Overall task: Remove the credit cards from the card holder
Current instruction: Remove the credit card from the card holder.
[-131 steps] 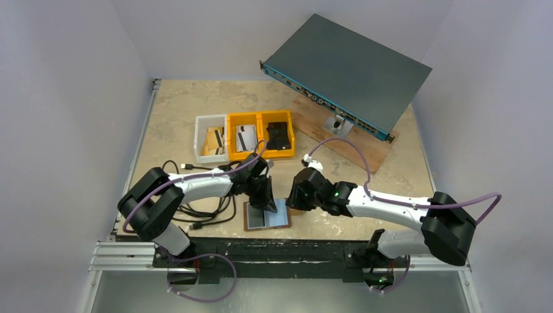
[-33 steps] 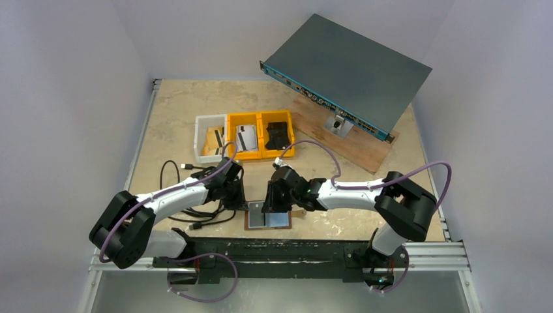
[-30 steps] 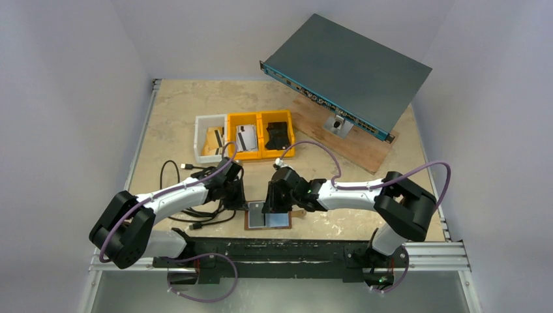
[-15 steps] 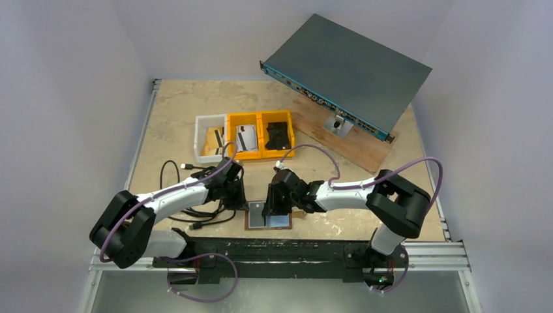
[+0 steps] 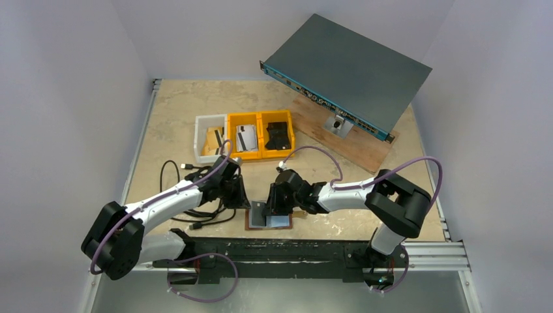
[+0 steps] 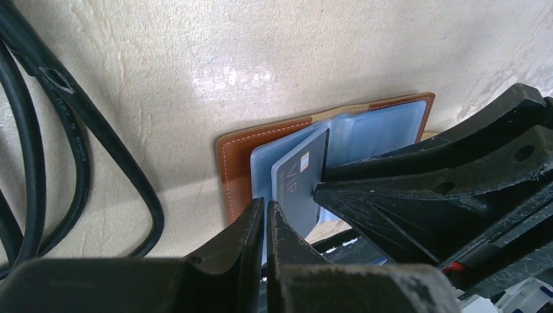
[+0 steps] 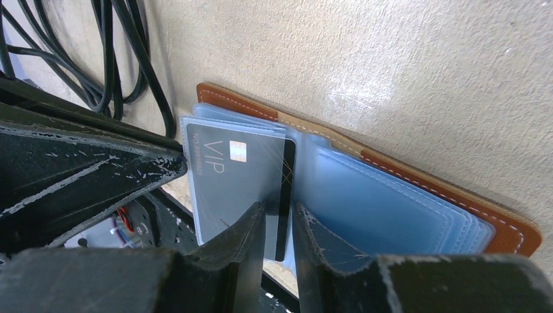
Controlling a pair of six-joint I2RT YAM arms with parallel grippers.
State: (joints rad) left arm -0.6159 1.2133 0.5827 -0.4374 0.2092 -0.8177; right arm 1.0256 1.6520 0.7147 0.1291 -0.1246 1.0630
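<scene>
The brown card holder [image 5: 282,222] [image 6: 231,169] [image 7: 417,179] lies open near the table's front edge, its clear blue pockets fanned out. A grey credit card marked VIP [image 5: 258,212] [image 6: 301,182] [image 7: 228,176] sits tilted over the left leaves. My left gripper [image 5: 244,202] [image 6: 266,207] is shut, its tips at the left edge of that card and leaf; I cannot make out whether they pinch anything. My right gripper [image 5: 274,207] [image 7: 279,208] stands narrowly open over the holder, astride the card's dark-striped edge.
Black cables [image 5: 195,203] [image 6: 72,130] [image 7: 124,59] coil left of the holder. Behind stand a white bin [image 5: 201,140] and yellow bins [image 5: 261,155] with more cards and a black object [image 5: 279,135]. A grey rack unit [image 5: 345,68] leans on a wooden board at back right.
My right gripper has moved from the holder's right side onto it, while the left drew back to its left edge. In the last half second the left elbow dropped and the card tilted up.
</scene>
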